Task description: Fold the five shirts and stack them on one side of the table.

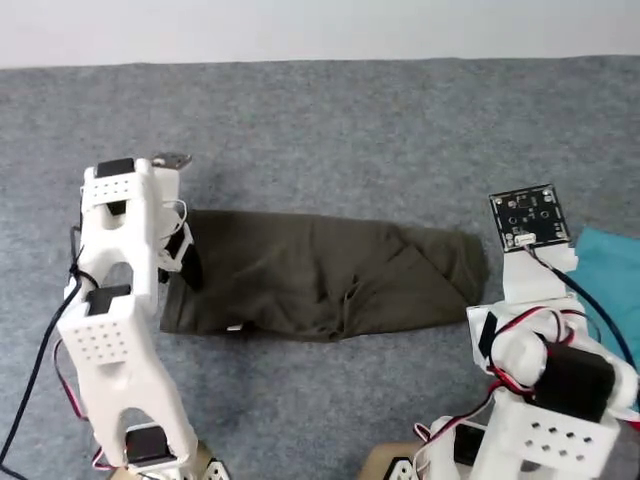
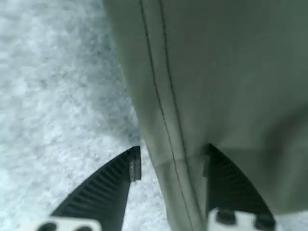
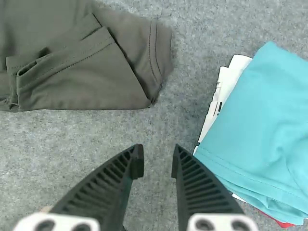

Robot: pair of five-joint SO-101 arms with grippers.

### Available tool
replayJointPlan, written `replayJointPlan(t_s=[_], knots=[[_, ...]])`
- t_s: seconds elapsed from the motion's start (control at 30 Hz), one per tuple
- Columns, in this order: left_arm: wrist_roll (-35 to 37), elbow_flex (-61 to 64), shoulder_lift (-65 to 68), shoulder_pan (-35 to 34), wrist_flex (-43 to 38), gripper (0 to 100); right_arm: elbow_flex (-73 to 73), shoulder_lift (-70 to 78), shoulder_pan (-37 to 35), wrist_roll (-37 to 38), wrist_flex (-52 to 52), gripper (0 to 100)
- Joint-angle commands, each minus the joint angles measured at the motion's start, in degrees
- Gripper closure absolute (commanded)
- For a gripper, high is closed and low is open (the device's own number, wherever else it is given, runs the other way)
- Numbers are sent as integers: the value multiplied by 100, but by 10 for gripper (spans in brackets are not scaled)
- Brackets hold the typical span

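High view: an olive shirt (image 1: 320,275) lies folded into a long strip across the middle of the grey desk (image 1: 320,120). The left gripper (image 1: 180,255) sits at its left end. The right arm stands near its right end, with a teal shirt (image 1: 610,270) at the desk's right edge.

Left wrist view: the left gripper (image 2: 171,156) has its jaws spread wide. The olive shirt's (image 2: 216,72) stitched edge runs between them, and one jaw is over bare desk (image 2: 53,96).

Right wrist view: the right gripper (image 3: 155,161) hangs over bare desk (image 3: 96,134), its jaws only narrowly apart and holding nothing. The olive shirt's (image 3: 72,62) end lies beyond them. Just beside them the folded teal shirt (image 3: 260,134) tops a stack, with a white garment (image 3: 224,91) and a red garment (image 3: 284,224) peeking out beneath.
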Motion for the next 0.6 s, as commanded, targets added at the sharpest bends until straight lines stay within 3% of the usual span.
replayJointPlan(t_s=[0.0, 0.2, 0.47, 0.57], knots=[[-35, -145, 35, 53, -44, 785, -44, -57, -66, -44, -13, 891], [79, -391, 413, 308, -26, 792, -53, -22, -66, -53, -22, 891], [202, -1323, 1310, 492, 501, 991, -62, -57, -66, -53, -22, 891], [105, -1710, 1565, 475, 809, 994, -62, -57, -66, -53, -4, 892]])
